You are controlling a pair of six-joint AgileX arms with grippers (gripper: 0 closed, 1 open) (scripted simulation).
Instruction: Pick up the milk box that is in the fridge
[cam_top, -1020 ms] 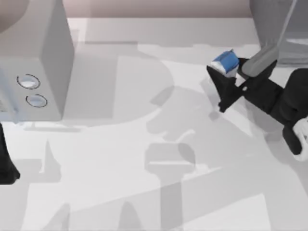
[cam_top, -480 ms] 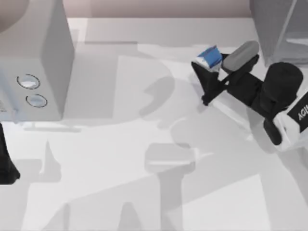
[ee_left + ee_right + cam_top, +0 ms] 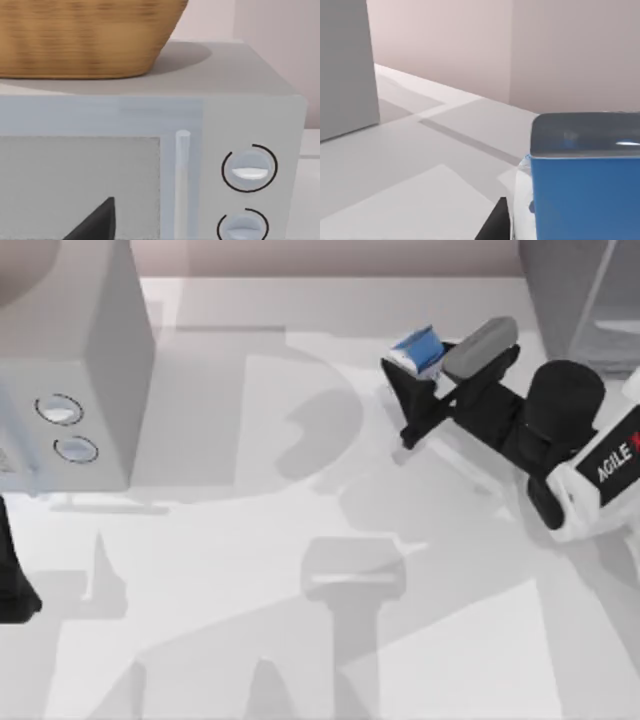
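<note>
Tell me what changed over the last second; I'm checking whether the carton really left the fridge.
The right gripper, jaws shut on the milk box, carried it toward the top view's left, farther from the fridge and out over the table. Nothing was released. The grey box with two dials stayed put, and the left arm stays parked at the left edge.

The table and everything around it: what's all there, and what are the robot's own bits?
Milk box: one, blue and white, held above the table's right half, clear of the fridge.
Fridge: one, dark grey, top view's upper right corner.
Dial box: one, light grey, two round dials, left side.
Basket: one, woven tan, on top of the dial box.
Table: one, white.
Right hand: black, shut on the milk box.
Left arm: black, parked at the left edge.
</note>
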